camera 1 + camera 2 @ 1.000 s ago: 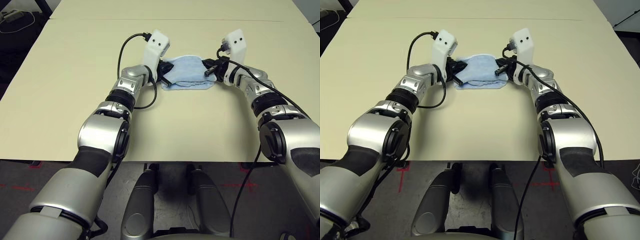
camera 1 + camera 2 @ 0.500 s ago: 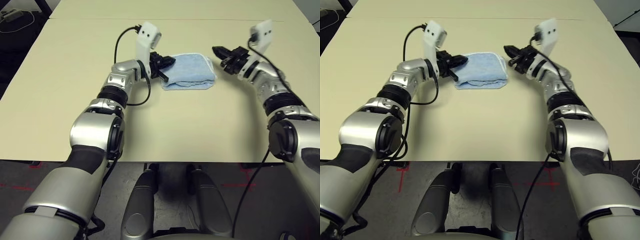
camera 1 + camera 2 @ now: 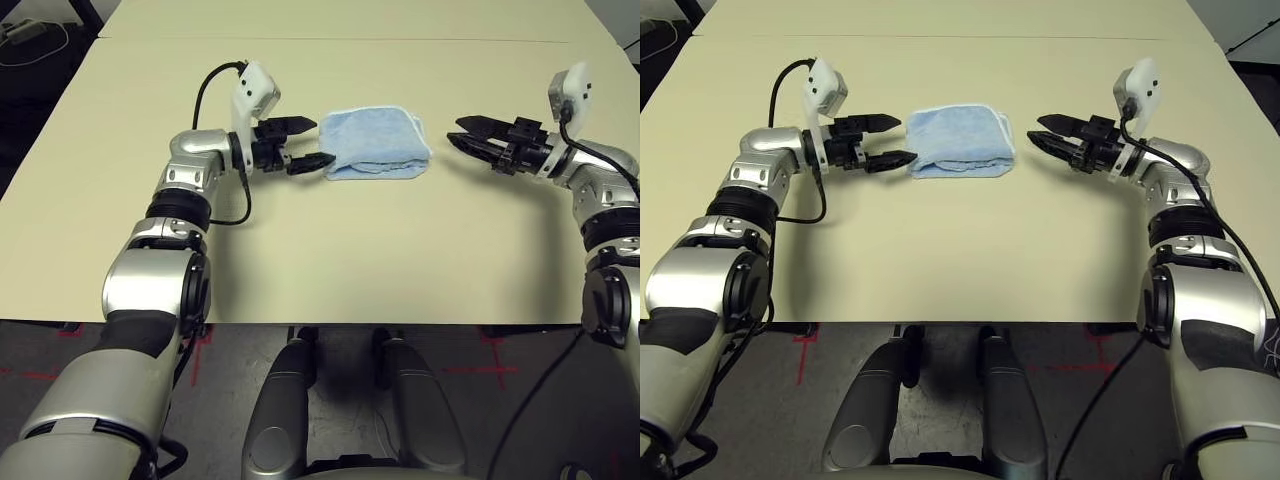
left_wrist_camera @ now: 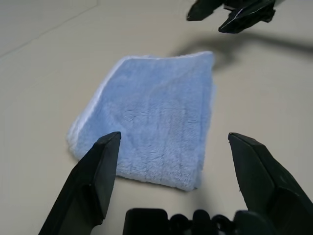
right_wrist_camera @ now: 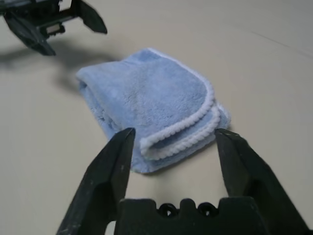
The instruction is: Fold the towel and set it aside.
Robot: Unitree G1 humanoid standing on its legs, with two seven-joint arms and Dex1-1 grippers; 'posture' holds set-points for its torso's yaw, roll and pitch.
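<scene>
The towel (image 3: 375, 145) lies folded into a small light blue rectangle with white edging on the beige table (image 3: 330, 250), a little beyond its middle. My left gripper (image 3: 320, 140) hovers just left of the towel, open, its fingertips pointing at the towel's left edge and holding nothing. On the other side my right gripper (image 3: 455, 131) stands open and empty, a short gap away from the towel's right edge. The left wrist view shows the towel (image 4: 156, 117) between and beyond the left gripper's spread fingers (image 4: 95, 176). The right wrist view shows the towel's stacked white edges (image 5: 186, 129).
A seam (image 3: 330, 40) runs across the table beyond the towel. Off the table's far left corner lies a white cable on a black surface. The table's front edge (image 3: 320, 324) runs close to my body.
Both grippers were shut on the towel's sides; they have opened, let go and drawn apart, left to the left, right to the right. The towel stays folded on the table.
</scene>
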